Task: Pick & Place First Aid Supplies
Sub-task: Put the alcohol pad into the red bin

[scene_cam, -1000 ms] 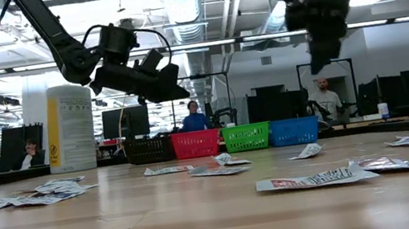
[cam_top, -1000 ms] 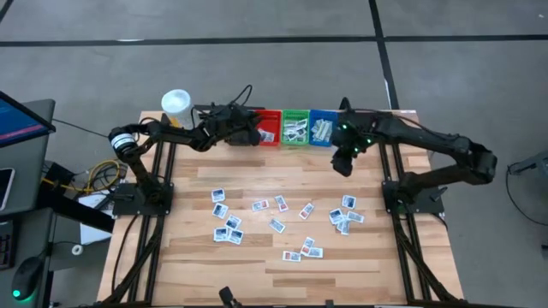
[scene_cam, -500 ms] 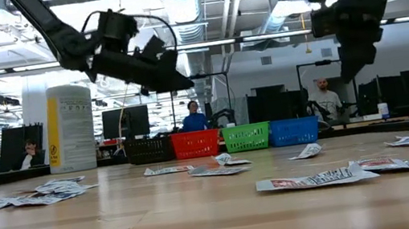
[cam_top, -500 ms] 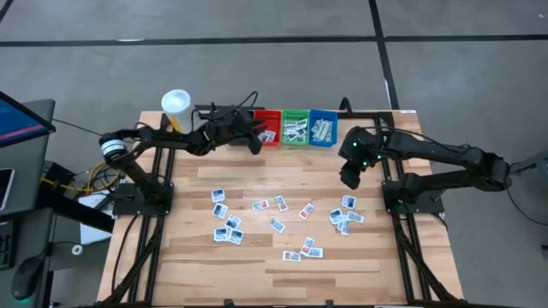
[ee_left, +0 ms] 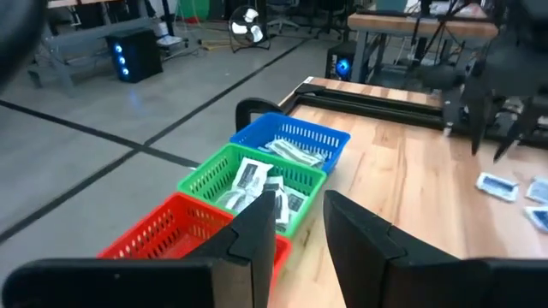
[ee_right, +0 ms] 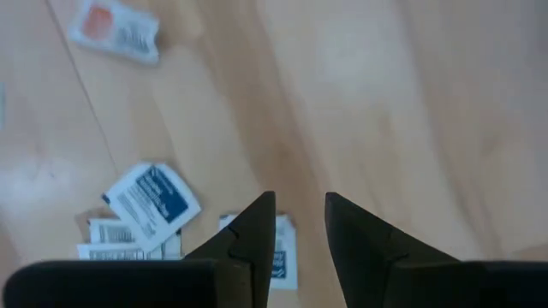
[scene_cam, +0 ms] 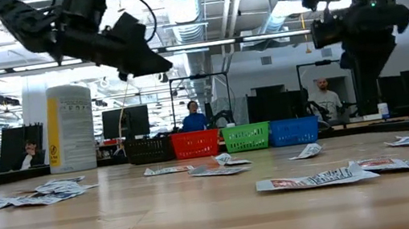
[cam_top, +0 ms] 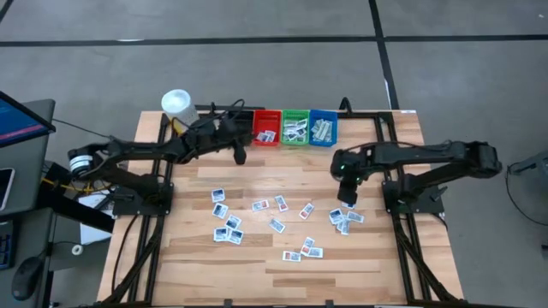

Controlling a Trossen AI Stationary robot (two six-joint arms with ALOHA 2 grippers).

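**Both grippers up, nothing held**

Right gripper (cam_top: 346, 193) hangs over packets (cam_top: 345, 217) nr table's (cam_top: 377, 257) right edge, fingers slightly apart, empty. Left gripper (cam_top: 241, 156) by red bin (cam_top: 265, 127) at far edge, fingers parted a bit, empty too.

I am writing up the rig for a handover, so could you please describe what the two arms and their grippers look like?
Both arms are dark, jointed links. The left arm has a pale band near its base end and thin black cables looping above its wrist. The right arm shows small green lights near its wrist. The left gripper and the right gripper each end in two dark, flat, tapered fingers.
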